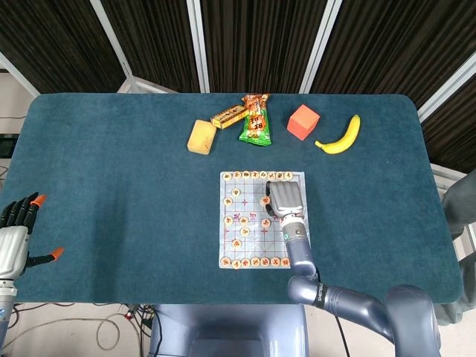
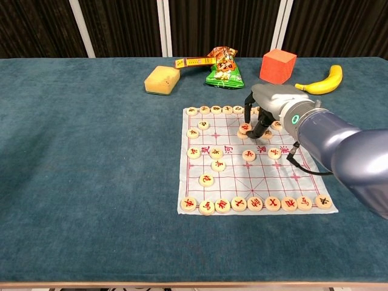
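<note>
Closest to the chest camera runs the near row of round chess pieces (image 2: pixel 255 203) along the edge of the paper board (image 2: pixel 227 173), which lies on the blue table (image 2: pixel 91 182). My right hand (image 2: pixel 262 116) hangs over the far half of the board, fingers curled downward, their tips closing around one disc (image 2: pixel 245 128) at about twelve o'clock from the board's centre. Whether that disc is truly pinched or only touched, I cannot tell. My left hand (image 1: pixel 16 230) waits at nine o'clock by the table edge, fingers spread, holding nothing.

Other pieces sit just beside my fingertips, so I judge a careless lift could knock them out of place, and any drag could crease or shift the thin sheet. Beyond the board lie a sponge (image 2: pixel 162 80), snack packets (image 2: pixel 223 66), a red cube (image 2: pixel 278 65) and a banana (image 2: pixel 321 80).
</note>
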Controlling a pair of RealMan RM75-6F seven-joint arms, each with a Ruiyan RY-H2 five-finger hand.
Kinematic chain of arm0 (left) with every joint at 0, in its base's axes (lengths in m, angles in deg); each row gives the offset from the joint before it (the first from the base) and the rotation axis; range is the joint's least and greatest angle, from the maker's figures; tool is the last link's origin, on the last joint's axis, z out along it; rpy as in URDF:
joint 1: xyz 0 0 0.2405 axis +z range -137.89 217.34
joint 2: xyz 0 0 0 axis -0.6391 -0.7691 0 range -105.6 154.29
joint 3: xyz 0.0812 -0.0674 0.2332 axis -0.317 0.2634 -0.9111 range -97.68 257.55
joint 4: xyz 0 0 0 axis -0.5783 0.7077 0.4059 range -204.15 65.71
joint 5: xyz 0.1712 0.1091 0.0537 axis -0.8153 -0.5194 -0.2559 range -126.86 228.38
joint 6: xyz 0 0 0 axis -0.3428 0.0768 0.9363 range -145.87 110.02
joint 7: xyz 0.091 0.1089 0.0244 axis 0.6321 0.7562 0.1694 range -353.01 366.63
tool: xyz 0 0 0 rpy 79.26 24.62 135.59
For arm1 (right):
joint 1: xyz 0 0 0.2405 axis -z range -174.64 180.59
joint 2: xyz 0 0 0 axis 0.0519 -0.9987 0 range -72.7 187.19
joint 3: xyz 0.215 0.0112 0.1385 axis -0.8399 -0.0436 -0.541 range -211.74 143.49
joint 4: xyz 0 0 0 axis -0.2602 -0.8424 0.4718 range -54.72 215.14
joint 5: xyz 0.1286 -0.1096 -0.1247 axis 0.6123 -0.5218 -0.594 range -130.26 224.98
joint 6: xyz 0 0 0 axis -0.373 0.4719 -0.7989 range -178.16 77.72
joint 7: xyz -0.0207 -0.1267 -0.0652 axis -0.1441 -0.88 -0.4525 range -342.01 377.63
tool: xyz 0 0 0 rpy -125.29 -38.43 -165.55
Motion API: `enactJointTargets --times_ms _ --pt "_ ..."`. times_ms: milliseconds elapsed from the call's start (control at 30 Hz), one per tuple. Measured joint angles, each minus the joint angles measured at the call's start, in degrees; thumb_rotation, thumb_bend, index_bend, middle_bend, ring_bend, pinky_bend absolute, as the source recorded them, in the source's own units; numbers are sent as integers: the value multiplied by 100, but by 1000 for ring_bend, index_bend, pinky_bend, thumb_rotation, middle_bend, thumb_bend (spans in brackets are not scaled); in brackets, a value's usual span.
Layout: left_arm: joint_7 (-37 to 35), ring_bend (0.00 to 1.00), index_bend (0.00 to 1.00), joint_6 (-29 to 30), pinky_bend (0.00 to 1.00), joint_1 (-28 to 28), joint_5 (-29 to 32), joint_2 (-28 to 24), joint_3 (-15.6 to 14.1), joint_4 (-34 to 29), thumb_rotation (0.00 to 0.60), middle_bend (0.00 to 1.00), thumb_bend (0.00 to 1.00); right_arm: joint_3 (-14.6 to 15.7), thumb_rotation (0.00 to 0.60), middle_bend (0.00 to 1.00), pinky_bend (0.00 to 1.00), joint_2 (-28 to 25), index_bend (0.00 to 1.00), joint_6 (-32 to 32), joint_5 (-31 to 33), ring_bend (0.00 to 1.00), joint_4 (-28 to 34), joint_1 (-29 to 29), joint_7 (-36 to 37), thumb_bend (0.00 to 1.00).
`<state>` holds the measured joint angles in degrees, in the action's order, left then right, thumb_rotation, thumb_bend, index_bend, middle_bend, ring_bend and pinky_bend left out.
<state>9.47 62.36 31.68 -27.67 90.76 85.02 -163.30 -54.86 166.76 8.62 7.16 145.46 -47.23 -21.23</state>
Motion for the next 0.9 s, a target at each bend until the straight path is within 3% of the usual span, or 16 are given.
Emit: enactJointTargets --times_ms 567,900 --pt "-20 0 0 5 0 -1 8 -2 2 7 600 0 0 44 600 1000 813 55 383 42 -102 1000 -77 -4 70 463" --pt "-30 0 0 20 0 9 -1 -13 -5 -10 600 0 0 52 600 1000 813 11 376 162 -131 1000 147 30 25 463"
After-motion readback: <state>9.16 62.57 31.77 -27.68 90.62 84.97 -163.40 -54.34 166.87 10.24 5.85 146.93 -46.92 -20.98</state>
